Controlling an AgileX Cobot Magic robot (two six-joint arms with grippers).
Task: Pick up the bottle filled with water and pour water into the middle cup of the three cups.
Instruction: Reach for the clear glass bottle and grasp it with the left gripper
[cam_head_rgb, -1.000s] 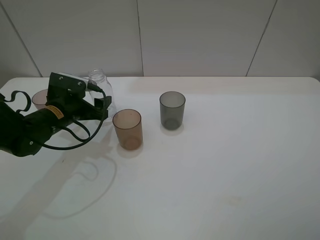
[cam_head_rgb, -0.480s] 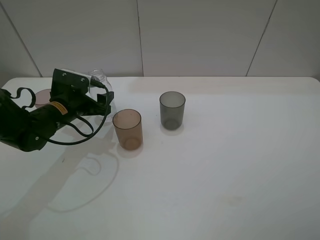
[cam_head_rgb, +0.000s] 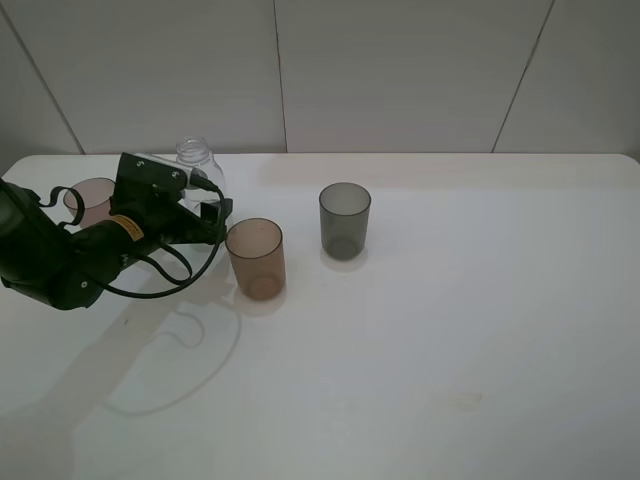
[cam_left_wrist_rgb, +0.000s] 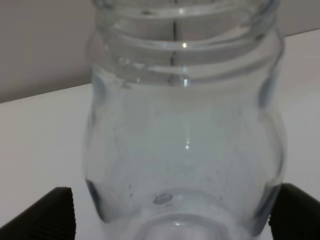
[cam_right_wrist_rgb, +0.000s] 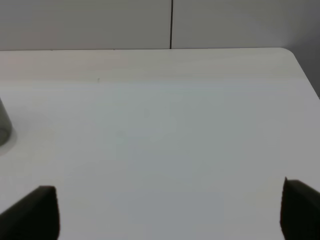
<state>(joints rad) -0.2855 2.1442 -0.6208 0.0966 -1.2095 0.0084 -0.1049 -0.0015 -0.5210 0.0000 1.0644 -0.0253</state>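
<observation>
While the left arm (cam_head_rgb: 60, 262) blocks most of the bottle (cam_head_rgb: 197, 160) from the high camera, only neck and shoulders show; water level unreadable. Count: three tumblers, pinkish cup (cam_head_rgb: 92, 198) part-hidden, middle cup (cam_head_rgb: 255, 258) amber, grey cup (cam_head_rgb: 344, 220); one bottle. It's clear, capless, threaded, upright at back left of the table (cam_head_rgb: 450, 300). Jaws of left gripper (cam_head_rgb: 211, 203) are spread, flanking it; contact unclear. The right gripper (cam_right_wrist_rgb: 170, 210) is spread wide, holding nothing.

Stretched low from the left edge of the high view with the left arm (cam_head_rgb: 60, 262), the left gripper (cam_head_rgb: 210, 206) spread wide at upper left. Held the right gripper (cam_right_wrist_rgb: 170, 212) wide, fingertips (cam_right_wrist_rgb: 31, 214) far apart.
</observation>
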